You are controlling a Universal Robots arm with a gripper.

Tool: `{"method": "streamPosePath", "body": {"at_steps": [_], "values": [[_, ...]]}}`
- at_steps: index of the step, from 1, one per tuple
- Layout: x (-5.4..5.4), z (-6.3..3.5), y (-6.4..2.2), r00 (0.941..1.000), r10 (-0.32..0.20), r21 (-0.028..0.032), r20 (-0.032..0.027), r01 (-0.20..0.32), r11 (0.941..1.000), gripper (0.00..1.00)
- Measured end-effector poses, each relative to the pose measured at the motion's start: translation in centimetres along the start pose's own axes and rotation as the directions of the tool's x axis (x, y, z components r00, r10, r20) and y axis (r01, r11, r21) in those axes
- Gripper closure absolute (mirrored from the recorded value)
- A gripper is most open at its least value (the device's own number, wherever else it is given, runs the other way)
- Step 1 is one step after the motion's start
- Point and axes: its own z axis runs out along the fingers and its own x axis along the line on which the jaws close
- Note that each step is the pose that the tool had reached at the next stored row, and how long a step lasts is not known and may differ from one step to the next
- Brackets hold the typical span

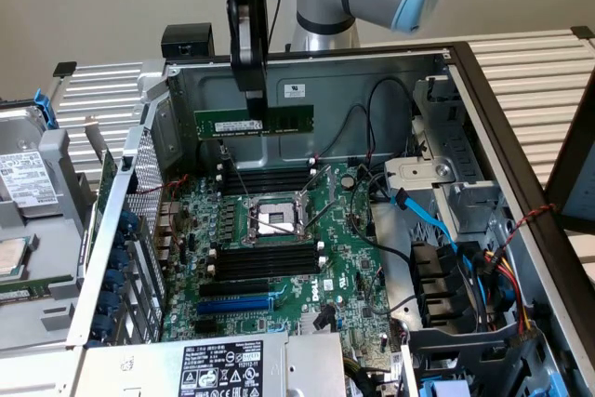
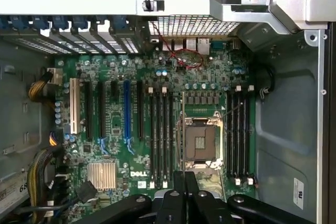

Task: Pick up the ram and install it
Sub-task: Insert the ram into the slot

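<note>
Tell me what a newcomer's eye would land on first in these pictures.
The gripper is shut on the ram, holding the green stick level in the air in front of the grey inner wall of the open computer case. Beneath it lies the green motherboard, with the bare CPU socket at its middle. Long black memory slots run along both sides of the socket.

I see the ram [image 1: 288, 122], a thin green stick with a white label, held level and on edge in the gripper [image 1: 256, 121], up in the air over the far slots [image 1: 265, 177] by the case's far wall [image 1: 335, 76].
</note>
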Motion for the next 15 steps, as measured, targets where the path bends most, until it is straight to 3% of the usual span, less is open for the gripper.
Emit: {"method": "streamPosePath", "body": {"at_steps": [15], "values": [[0.5,1.63,-0.11,0.9999,0.017,0.0006,0.0004,-0.017,0.9999,0.88]]}}
